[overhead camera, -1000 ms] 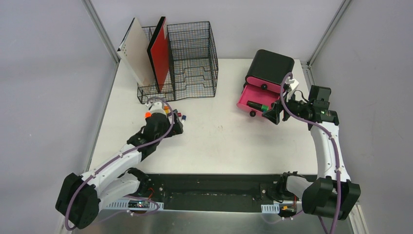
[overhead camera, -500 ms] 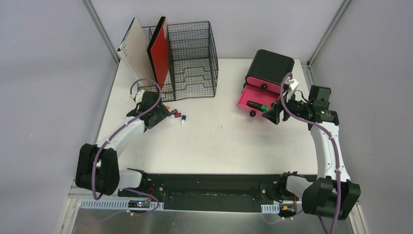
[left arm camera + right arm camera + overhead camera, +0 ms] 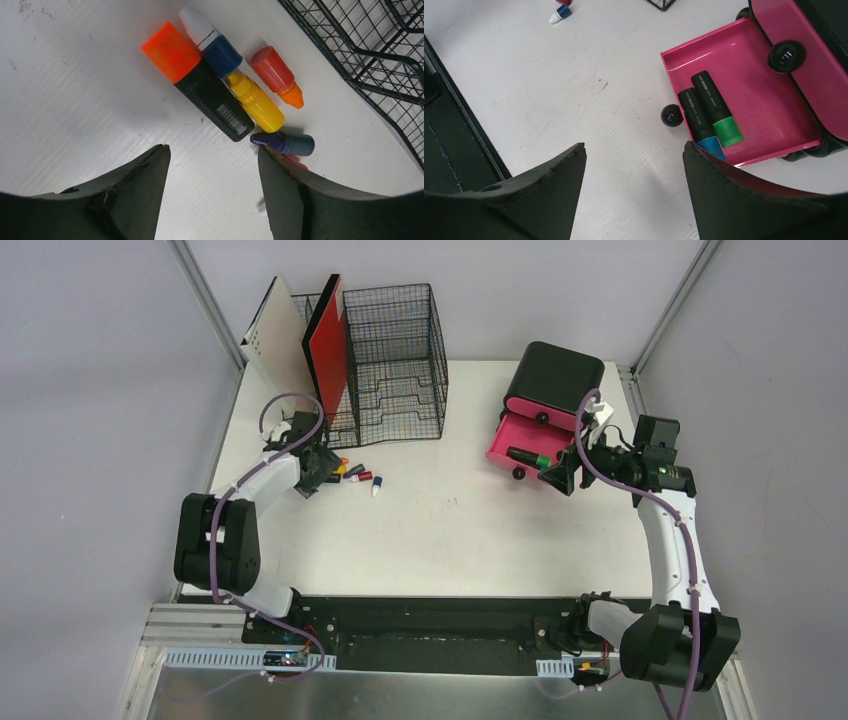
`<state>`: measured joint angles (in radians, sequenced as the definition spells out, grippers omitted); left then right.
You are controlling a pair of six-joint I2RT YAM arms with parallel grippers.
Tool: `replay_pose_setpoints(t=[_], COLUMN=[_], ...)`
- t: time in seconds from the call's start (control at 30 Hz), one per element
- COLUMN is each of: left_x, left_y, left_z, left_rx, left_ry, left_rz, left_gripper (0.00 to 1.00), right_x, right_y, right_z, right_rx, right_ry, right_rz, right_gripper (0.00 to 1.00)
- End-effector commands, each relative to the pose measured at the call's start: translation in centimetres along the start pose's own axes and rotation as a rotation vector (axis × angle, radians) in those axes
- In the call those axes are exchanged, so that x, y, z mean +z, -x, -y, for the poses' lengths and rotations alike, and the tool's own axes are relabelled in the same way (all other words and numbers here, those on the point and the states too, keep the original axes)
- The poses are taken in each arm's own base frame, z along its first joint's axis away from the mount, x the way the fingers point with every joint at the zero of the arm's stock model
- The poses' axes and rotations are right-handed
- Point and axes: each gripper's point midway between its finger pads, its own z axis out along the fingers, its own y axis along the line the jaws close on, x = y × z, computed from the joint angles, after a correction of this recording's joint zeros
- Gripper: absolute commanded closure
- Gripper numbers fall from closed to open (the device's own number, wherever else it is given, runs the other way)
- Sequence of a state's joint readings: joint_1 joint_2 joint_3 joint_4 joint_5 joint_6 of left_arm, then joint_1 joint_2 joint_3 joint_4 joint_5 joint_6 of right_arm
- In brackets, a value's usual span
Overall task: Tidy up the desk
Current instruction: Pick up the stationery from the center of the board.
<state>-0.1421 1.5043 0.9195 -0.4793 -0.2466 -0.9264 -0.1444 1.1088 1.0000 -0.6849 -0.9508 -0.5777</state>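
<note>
Nearest the arm bases runs the black strip [image 3: 430, 625] along the front of the desk [image 3: 450, 540], a large white rectangular tabletop with aluminium-framed edges that fills the middle of the overhead view and carries everything else.

Further in, on the left side, the left gripper [image 3: 322, 468] hangs low over the tabletop. Its jaws stand well apart with only bare white surface between them. In its wrist view, just beyond its fingertips [image 3: 212, 155], lies a tight cluster:
- a black highlighter with an orange cap [image 3: 200, 80]
- a small blue bottle with a white cap [image 3: 212, 42], touching the highlighter's side
- a small yellow bottle [image 3: 256, 102], lying along the highlighter
- a small red bottle with an orange tip [image 3: 276, 76], just beside the yellow one
- a small dark blue bottle [image 3: 285, 142], nearest the right finger

On the right side the right gripper [image 3: 560, 475] is spread wide and empty – its fingers frame bare tabletop in front of an open pink plastic drawer [image 3: 774, 95]. In the drawer two black markers lie side by side, one green-capped [image 3: 716, 110] and one blue-capped [image 3: 698, 122].

Behind the drawer sits its glossy black box [image 3: 555, 375]. At the far left stands a black wire-mesh organizer [image 3: 395, 350], holding a red board [image 3: 327, 345] and a cream perforated board [image 3: 280, 340] upright, leaning slightly.
</note>
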Motion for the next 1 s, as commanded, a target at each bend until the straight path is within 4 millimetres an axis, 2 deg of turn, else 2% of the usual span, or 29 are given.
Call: replay_pose_setpoints(t=[0.0,0.33,0.97], left_x=[0.5,2.3,3.6], left_y=[1.0,0.8,1.1], left_z=[0.5,0.0,-0.5], left_rx=[-0.042,-0.054,-0.039], left_ry=[0.037,0.094,0.169], left_rz=[-0.003,-0.03,-0.059], left_gripper=[0.34,0.37,0.4], right_x=[-0.2,-0.1,-0.1], right_y=[0.6,0.5,0.6], right_z=[-0.1,-0.2,-0.3], right_rx=[-0.045,-0.043,-0.041], right_ry=[0.005,0.008,0.013], right_rz=[0.027,0.027,0.031], right_gripper=[0.26,0.26,0.26])
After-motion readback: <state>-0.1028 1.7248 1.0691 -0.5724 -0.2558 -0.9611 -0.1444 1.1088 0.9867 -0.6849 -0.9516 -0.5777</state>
